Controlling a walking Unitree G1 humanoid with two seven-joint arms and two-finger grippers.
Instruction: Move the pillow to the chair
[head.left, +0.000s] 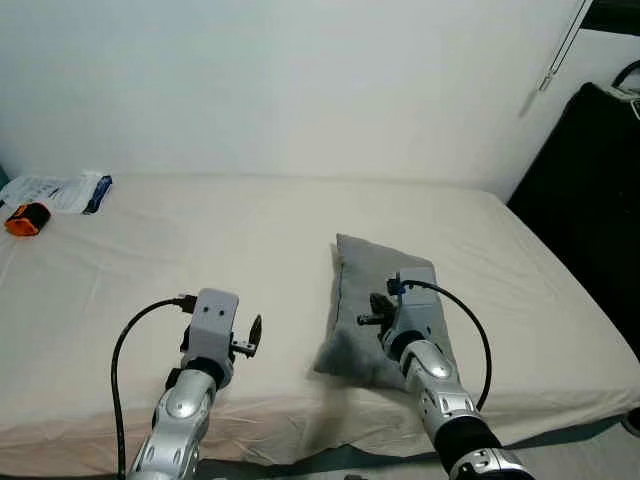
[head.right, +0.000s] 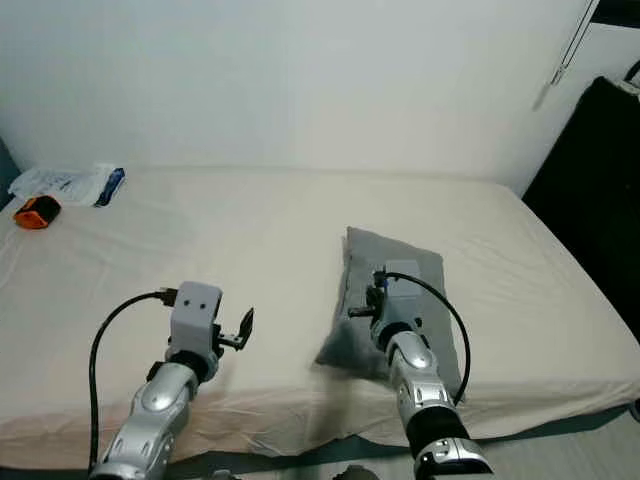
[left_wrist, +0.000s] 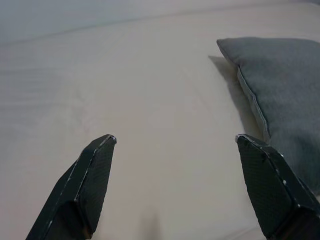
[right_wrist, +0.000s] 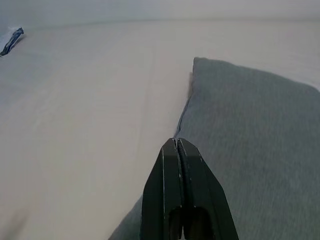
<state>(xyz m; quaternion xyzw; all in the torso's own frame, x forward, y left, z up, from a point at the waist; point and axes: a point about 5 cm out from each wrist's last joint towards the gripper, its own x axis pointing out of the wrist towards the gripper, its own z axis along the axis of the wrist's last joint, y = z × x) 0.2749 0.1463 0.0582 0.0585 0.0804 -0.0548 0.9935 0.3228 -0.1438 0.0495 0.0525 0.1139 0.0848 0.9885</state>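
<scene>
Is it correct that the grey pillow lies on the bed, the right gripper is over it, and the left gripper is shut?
Not quite: the left gripper is open, fingers spread wide in the left wrist view. The pillow, bed and right gripper are as stated.

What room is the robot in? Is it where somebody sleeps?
Probably a bedroom. There's a wide bed with a cream sheet pushed against a plain white wall, and a grey pillow lies on it.

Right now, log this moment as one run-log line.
stage: at bed | grey pillow: on bed, not lifted | right pincer: shut, over pillow edge | left pincer: open, beside pillow
</scene>
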